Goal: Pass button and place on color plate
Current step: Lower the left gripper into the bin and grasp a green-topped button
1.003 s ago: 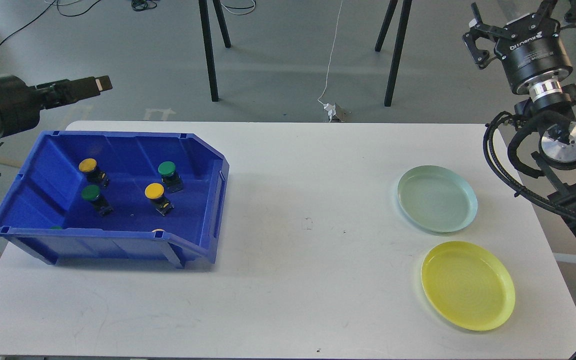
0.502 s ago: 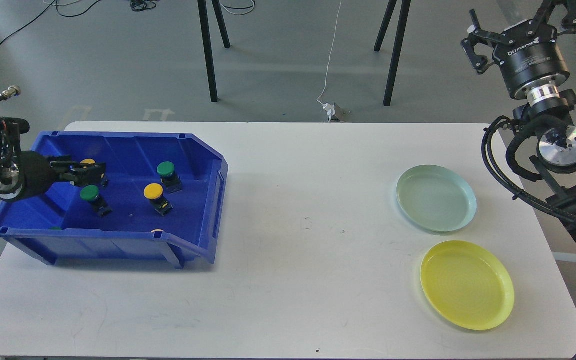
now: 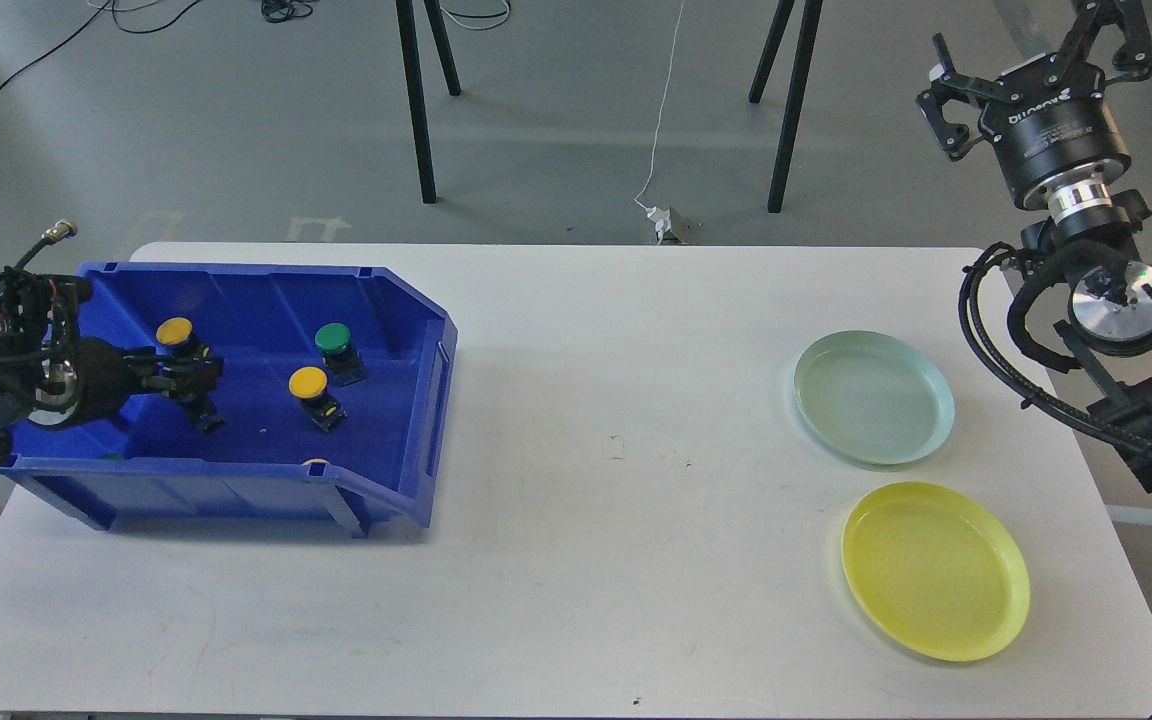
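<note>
A blue bin (image 3: 416,420) on the table's left holds several push buttons: a yellow one (image 3: 175,331), a green one (image 3: 333,338) and a yellow one (image 3: 308,381). My left gripper (image 3: 186,375) reaches into the bin from the left. It sits over another button, of which only the black base (image 3: 206,416) shows. Its dark fingers cannot be told apart. My right gripper (image 3: 1036,55) is raised beyond the table's far right corner, fingers spread and empty. A pale green plate (image 3: 874,397) and a yellow plate (image 3: 934,570) lie at the right.
Two more button caps peek over the bin's front wall, one green (image 3: 111,456) and one yellow (image 3: 315,462). The white table (image 3: 616,520) lies between bin and plates. Black stand legs (image 3: 421,110) rise behind the table. My right arm's cables (image 3: 996,330) hang by the table's right edge.
My left gripper came down from above the bin's far left corner into the bin and moved onto the green button at the left. My right gripper shifted slightly.
</note>
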`<action>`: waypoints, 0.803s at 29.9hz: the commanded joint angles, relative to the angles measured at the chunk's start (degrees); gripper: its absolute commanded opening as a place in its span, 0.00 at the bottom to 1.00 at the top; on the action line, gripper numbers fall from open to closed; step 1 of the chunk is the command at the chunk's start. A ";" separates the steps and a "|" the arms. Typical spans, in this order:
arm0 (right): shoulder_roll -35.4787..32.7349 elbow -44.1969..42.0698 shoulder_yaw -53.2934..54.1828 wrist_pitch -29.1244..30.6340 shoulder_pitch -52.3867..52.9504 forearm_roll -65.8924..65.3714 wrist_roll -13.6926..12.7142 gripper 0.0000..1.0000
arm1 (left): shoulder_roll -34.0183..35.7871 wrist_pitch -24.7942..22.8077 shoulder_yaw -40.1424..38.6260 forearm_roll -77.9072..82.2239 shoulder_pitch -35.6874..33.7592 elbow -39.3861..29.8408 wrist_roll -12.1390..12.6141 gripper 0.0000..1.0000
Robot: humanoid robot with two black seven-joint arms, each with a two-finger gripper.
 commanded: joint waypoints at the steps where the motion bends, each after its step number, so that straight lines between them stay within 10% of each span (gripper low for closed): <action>1: -0.26 -0.44 -0.01 0.04 0.00 -0.60 -0.10 0.99 | -1.95 0.08 -0.03 -0.16 0.89 3.20 -0.20 0.81; 16: -0.26 -1.76 0.08 0.04 0.00 -0.87 -0.10 0.99 | -6.87 0.08 0.15 0.02 0.98 12.70 -3.10 0.79; 24: 0.09 -2.99 0.08 0.13 0.00 -0.87 -0.01 0.99 | -6.96 0.08 0.06 -0.42 0.89 13.14 -3.36 0.56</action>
